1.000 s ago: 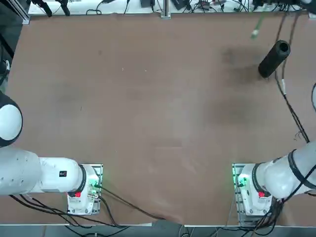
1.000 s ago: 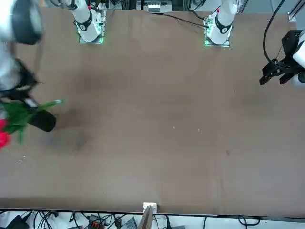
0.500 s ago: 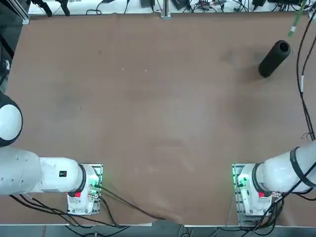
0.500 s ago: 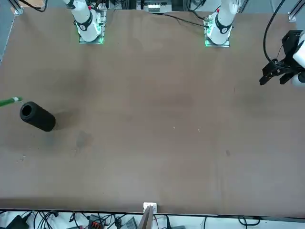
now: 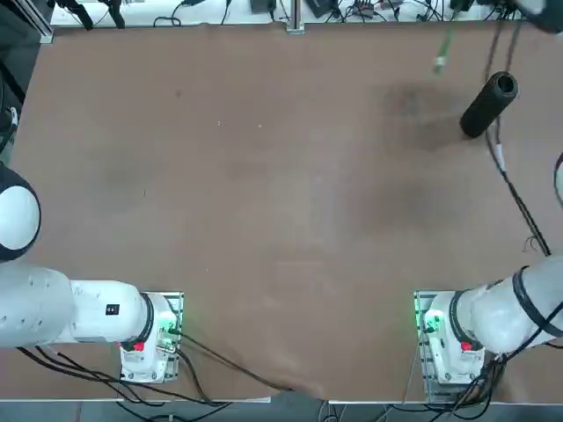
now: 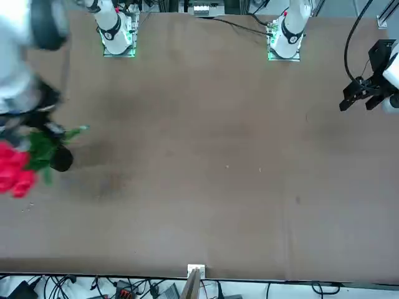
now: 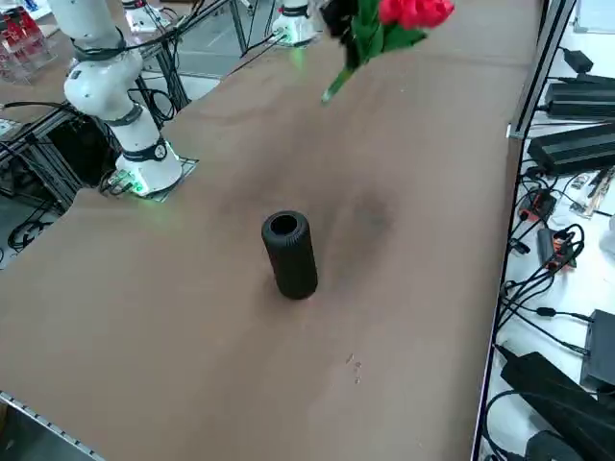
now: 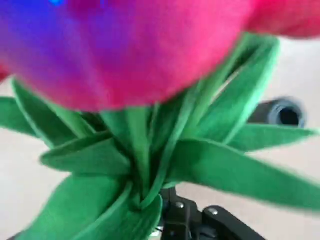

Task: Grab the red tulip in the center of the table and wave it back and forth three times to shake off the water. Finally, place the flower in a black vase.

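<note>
I am counting one red tulip (image 6: 19, 171) bunch, one black vase (image 7: 289, 254) and one bench (image 5: 264, 193). I am seeing two robot arms at the bench, with one end effector (image 7: 338, 17) carrying the bunch.

One camera hangs high over the table (image 5: 264, 193) and looks straight down, with my arm bases at the near edge. Another sits across the table and looks back at me, so my side is far away there. A third stands up high at my right side and looks down slantwise over the table. The last rides on my wrist, very close, and the tulip (image 8: 150, 100) fills it. The vase (image 5: 489, 104) shows in all four views. The tulip shows in front, side and wrist views.
</note>
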Tool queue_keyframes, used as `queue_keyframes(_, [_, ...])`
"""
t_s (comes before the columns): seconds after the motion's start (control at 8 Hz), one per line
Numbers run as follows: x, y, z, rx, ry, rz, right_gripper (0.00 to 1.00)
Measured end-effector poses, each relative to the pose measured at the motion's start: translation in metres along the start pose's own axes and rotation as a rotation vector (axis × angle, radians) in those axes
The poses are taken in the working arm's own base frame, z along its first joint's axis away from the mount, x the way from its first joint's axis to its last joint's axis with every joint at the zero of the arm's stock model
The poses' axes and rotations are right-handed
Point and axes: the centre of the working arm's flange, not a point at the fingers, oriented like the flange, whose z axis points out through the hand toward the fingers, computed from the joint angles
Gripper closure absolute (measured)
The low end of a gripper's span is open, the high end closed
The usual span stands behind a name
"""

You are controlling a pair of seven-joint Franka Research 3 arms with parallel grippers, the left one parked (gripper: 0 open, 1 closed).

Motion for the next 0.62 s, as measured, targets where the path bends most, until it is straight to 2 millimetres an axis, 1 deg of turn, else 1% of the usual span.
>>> queue_keyframes(0.12, [-0.037,-0.038,-0.011,0.006,0.000,0.048,0.86])
queue_keyframes(0.25, [-0.057,-0.055,-0.016,0.009,0.000,0.085,0.86])
queue_keyframes(0.38, [-0.064,-0.060,-0.017,0.005,-0.003,0.110,0.86])
queue_keyframes(0.5, [-0.056,-0.052,-0.014,-0.007,-0.004,0.129,0.86])
queue_keyframes(0.62, [-0.035,-0.031,-0.009,-0.025,-0.003,0.162,0.86])
